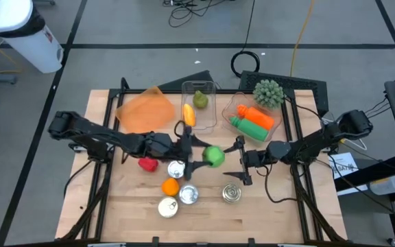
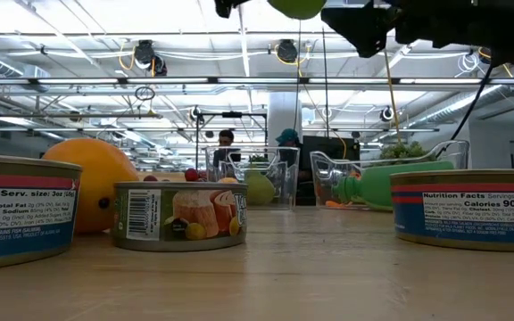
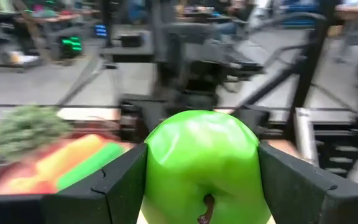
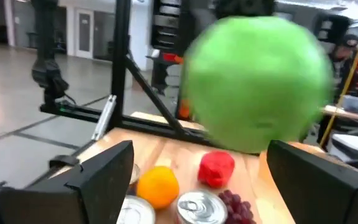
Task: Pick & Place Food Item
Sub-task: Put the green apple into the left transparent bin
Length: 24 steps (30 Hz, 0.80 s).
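A green apple [image 1: 213, 156] hangs clear above the table's middle, between the fingers of my left gripper [image 1: 206, 156], which is shut on it. The left wrist view shows the apple [image 3: 201, 162] filling the gap between the fingers. My right gripper [image 1: 239, 162] stands just right of the apple, open and facing it. In the right wrist view the apple [image 4: 257, 81] floats ahead of the open right gripper [image 4: 210, 180], apart from its fingers. In the low view only the apple's underside [image 2: 297, 7] shows, at the top edge. My left gripper pinches the apple by its two opposite sides [image 3: 157, 168] between its two fingers [image 3: 120, 183]. The fingers lie about level and come from the table's left. The apple is lifted clear of the table, its stem end [image 3: 206, 205] turned back toward the wrist.
Under the apple lie a red fruit [image 1: 147, 163], an orange [image 1: 171, 186], grapes [image 4: 235, 205] and several cans [image 1: 188, 195]. Two clear bins [image 1: 199, 106] [image 1: 256, 120] with food stand at the far side, beside an orange sheet [image 1: 146, 110] and a green bushy item [image 1: 268, 92].
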Available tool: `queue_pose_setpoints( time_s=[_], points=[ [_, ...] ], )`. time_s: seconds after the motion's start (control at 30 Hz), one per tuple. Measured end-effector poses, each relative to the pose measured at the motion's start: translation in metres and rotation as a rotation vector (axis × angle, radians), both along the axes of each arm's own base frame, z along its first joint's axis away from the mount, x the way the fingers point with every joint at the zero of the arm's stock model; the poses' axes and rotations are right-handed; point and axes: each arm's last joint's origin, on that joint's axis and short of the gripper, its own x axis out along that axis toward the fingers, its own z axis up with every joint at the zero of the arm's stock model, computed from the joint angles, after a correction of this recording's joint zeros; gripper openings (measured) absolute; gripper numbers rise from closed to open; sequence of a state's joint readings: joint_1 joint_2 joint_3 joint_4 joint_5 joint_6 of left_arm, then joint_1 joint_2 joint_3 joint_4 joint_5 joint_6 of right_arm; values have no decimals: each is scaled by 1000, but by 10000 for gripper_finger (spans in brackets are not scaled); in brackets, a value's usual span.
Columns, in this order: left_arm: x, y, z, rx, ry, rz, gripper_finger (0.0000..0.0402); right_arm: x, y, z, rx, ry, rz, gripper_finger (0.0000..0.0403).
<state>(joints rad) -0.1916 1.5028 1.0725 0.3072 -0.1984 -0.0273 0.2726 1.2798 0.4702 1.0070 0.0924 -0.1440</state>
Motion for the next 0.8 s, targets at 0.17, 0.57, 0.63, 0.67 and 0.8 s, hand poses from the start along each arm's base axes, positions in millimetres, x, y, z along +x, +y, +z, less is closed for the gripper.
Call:
queue_pose_setpoints(
  time_s=[0.17, 0.57, 0.63, 0.67, 0.8],
  points=[
    [-4, 9, -1, 24, 50, 131, 269, -8, -2, 7, 26, 41, -52, 346],
    [-6, 122, 7, -167, 248, 454, 269, -38, -10, 13, 150, 242, -55, 340],
    [-6, 144, 6, -226, 307, 461, 269, -39, -11, 12, 145, 256, -57, 340],
    [-4, 155, 7, -253, 324, 461, 269, -39, -11, 12, 144, 261, -58, 340],
    [-1, 198, 6, -373, 389, 467, 268, -39, -11, 8, 135, 290, -61, 340]
  ],
)
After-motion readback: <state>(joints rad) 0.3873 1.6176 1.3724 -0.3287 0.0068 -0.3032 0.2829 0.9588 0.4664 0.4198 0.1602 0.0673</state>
